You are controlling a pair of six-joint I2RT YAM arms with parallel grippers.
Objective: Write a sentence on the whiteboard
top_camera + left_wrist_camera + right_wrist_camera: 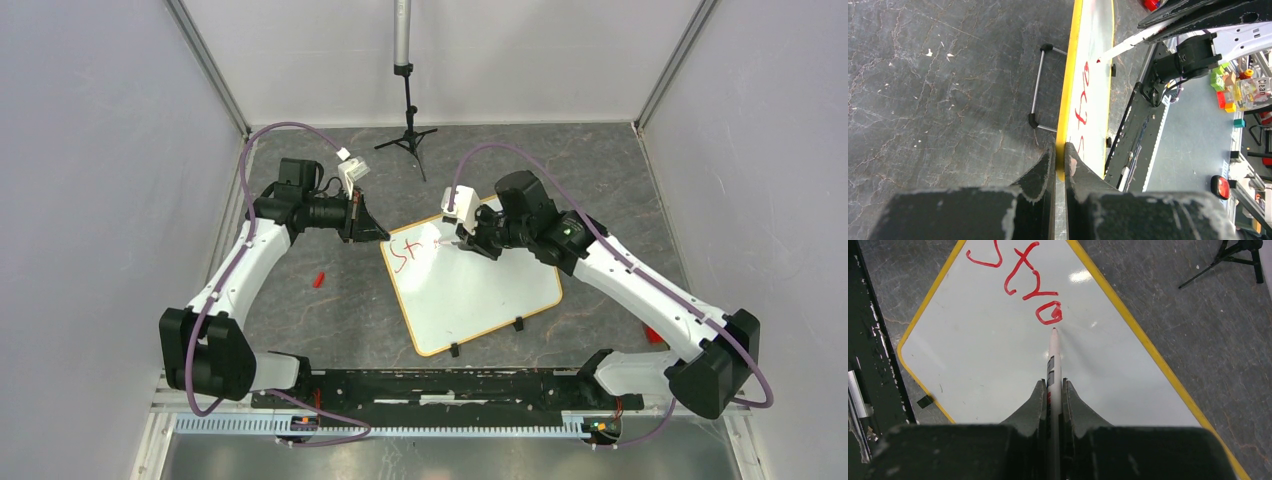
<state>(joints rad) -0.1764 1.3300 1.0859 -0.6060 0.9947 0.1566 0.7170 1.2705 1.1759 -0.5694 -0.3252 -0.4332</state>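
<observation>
As left end effector (1060, 152) clamps whiteboard (1091, 95) and right end effector (1053, 386) grips marker (1053, 347), tripod (407, 135) stands behind.

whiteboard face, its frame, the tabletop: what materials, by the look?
Whiteboard face: glossy white, likely melamine or coated steel; glare spot shows.
Frame: smooth yellow-orange edging, plastic or painted wood, unclear.
Tabletop: dark grey, stone-like veining, matte; maybe a printed mat.
</observation>
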